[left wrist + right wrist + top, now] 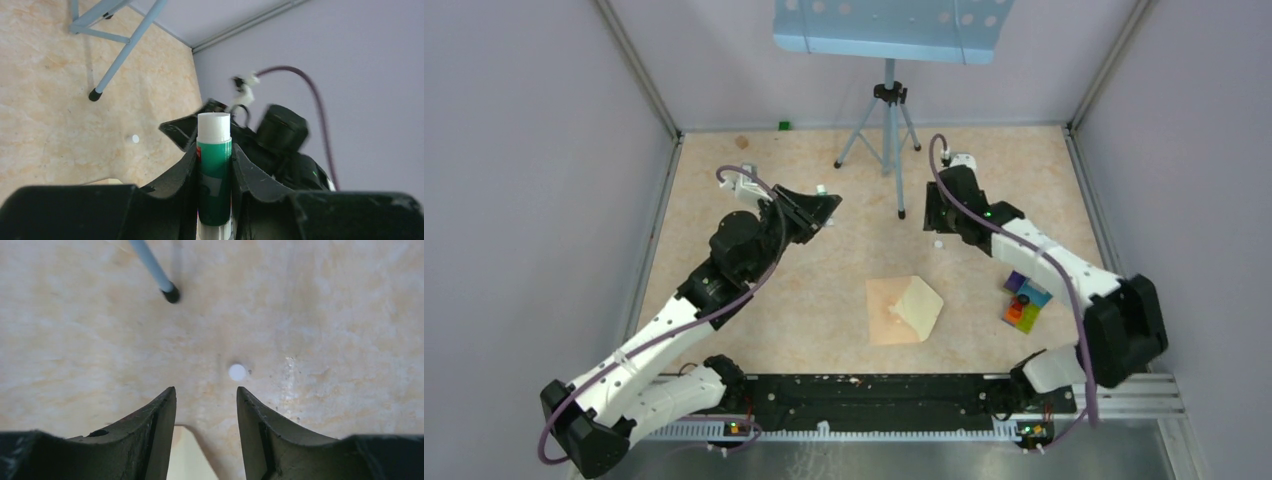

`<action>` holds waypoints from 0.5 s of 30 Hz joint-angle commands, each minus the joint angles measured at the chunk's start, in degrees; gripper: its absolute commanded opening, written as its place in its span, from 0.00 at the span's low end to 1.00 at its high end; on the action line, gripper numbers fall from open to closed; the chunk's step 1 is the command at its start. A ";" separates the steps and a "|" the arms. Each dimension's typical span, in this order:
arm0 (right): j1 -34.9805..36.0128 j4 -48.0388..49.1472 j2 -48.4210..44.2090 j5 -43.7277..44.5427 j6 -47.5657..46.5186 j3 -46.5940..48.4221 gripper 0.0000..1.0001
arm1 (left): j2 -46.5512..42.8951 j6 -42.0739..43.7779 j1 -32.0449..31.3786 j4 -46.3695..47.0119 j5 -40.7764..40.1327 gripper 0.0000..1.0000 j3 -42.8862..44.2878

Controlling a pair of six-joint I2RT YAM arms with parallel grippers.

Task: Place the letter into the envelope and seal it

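Count: two arms, one envelope (881,312), one letter (922,305), one glue stick (214,175), one small white disc (237,372).

Envelope lies flat mid-table. The letter overlaps its right part; can't tell if it's tucked in.

The left wrist view shows the left claw (214,150) clamped on the glue stick.

Right wrist view: right claw (206,395) has fingers apart with nothing between, disc just beyond.

Envelope sits well apart from the tripod (888,95) and both side walls. Coloured block (1024,303) is near the right edge.

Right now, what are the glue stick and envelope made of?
Glue stick: green body looks like glossy plastic, it shows highlights; white tip is matte, probably the glue itself. Envelope: matte tan paper, likely kraft; lies flat, no shine.
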 commanded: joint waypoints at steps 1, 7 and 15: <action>5.92 2.91 -12.44 -4.66 0.17 5.02 0.48 | 0.28 -10.59 0.46 -1.34 -6.87 0.00 2.17; 17.34 13.66 -19.71 -5.62 1.22 3.99 0.53 | 3.67 -15.12 0.52 -3.44 -7.90 0.00 3.58; 25.90 18.34 -15.39 -4.86 -2.29 9.30 0.55 | 5.36 -17.17 0.52 -1.44 -6.72 0.00 3.84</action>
